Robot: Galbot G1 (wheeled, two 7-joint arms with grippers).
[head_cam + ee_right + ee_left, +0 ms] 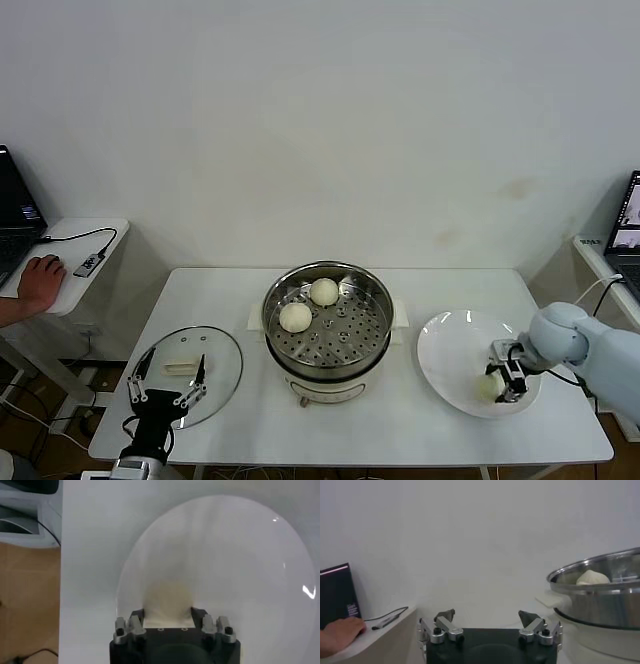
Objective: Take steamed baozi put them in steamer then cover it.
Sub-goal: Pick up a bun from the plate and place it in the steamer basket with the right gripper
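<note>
On the plate: my right fingers (497,383) sit one on each side of a baozi (489,384), against it, at the plate's near edge.
Right fingers up close: the two pads (136,616) flank the bun (168,600), which fills the gap between them.
Plate (450,360): white, on the right of the table (420,440), just beside the steamer.
Steamer (375,335): mid-table, uncovered, with two baozi (323,291) (295,316) on its perforated tray, towards the back left.
Left fingers (167,385): spread apart, holding nothing, at the table's front left corner over the near edge of the cover.
Cover (222,350): glass, flat on the table left of the steamer, its cream handle (177,368) up.
Left wrist view: my open fingers (490,622), the steamer (600,600) beyond, one baozi (593,577) showing above its rim.
</note>
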